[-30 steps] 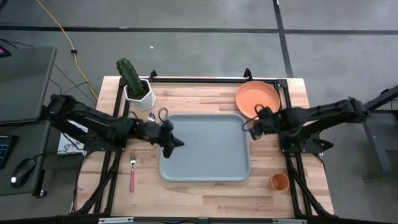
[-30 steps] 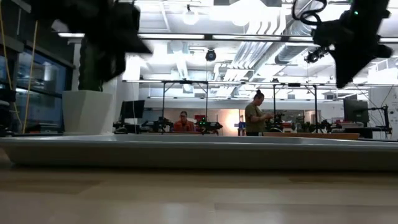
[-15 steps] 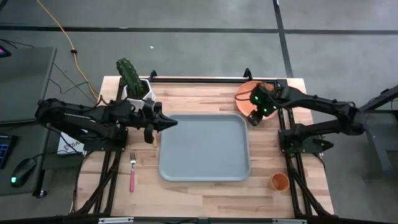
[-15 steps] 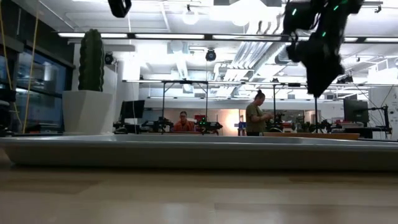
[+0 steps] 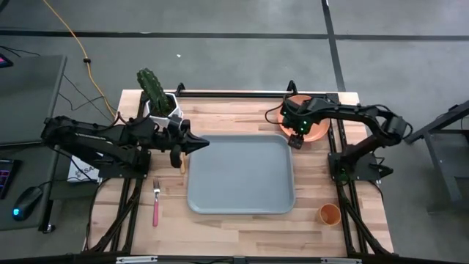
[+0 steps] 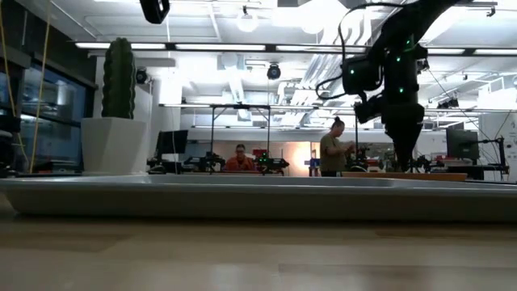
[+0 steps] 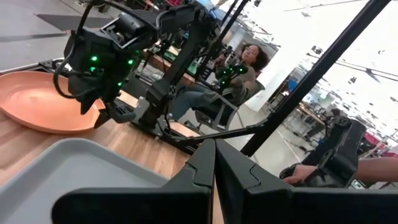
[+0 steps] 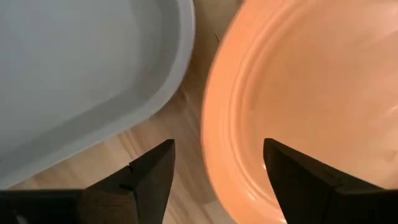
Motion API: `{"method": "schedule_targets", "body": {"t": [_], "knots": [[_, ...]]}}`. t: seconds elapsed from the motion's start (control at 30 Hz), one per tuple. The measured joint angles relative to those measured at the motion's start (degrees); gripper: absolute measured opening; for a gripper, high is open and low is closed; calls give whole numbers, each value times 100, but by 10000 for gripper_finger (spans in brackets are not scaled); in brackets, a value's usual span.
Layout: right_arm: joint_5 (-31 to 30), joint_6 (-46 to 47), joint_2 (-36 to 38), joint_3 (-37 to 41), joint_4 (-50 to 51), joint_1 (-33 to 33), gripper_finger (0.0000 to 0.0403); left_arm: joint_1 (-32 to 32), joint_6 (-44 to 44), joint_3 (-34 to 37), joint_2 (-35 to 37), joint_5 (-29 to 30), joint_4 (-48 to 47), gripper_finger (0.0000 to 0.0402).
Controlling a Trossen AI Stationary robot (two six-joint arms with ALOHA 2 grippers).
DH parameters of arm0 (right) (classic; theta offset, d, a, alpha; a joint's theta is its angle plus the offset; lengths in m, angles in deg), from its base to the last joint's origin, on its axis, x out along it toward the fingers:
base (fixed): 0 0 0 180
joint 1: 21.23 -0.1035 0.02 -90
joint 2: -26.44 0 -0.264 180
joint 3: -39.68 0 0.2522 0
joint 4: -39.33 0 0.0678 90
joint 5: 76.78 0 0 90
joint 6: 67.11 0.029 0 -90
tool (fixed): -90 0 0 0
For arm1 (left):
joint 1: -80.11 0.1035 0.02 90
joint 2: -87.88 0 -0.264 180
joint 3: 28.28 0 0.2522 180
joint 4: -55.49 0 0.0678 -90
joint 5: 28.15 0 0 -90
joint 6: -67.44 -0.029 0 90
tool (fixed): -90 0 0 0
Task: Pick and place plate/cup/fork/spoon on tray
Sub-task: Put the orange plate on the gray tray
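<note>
spoon (image 5: 181, 155) perhaps hidden under left arm

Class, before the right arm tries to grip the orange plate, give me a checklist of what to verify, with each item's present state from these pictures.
1. Right gripper is at the plate: ok, it hangs over the rim nearest the tray.
2. Its fingers are spread to take the rim: ok, open, one over the wood, one over the plate.
3. Rim is between the fingers: ok in the right wrist view.
4. Fingers are low enough to close on the rim: cannot tell.
5. Tray has room for the plate: ok, nothing lies in it.
6. Left gripper is out of the way: ok, shut, at the tray's left edge.
</note>
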Motion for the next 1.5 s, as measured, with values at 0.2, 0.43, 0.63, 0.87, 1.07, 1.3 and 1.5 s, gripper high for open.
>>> {"method": "schedule_targets", "body": {"t": [0.2, 0.43, 0.63, 0.87, 1.07, 1.3, 1.5], "knots": [[52, -249, -230, 0, -115, -1, 212, 0, 7, -2, 2, 110, 0, 0], [18, -277, -652, 0, -298, -2, 204, 0, 17, -1, 2, 121, 2, 0], [-289, -235, -989, 0, -387, -2, 189, 0, 9, -1, 2, 123, 4, 0], [-557, -226, -1073, 2, -456, 4, 73, 0, 5, 0, 2, 123, 9, 0], [-581, -77, -1030, 0, -446, -2, 19, 0, 5, 0, 2, 123, 9, 0], [-816, -87, -357, -9, -165, -20, 6, 0, 3, 0, 2, 121, 10, 0], [-1117, -84, 573, -439, 548, -56, 2, 0, 3, 0, 2, 121, 28, 0]]}}
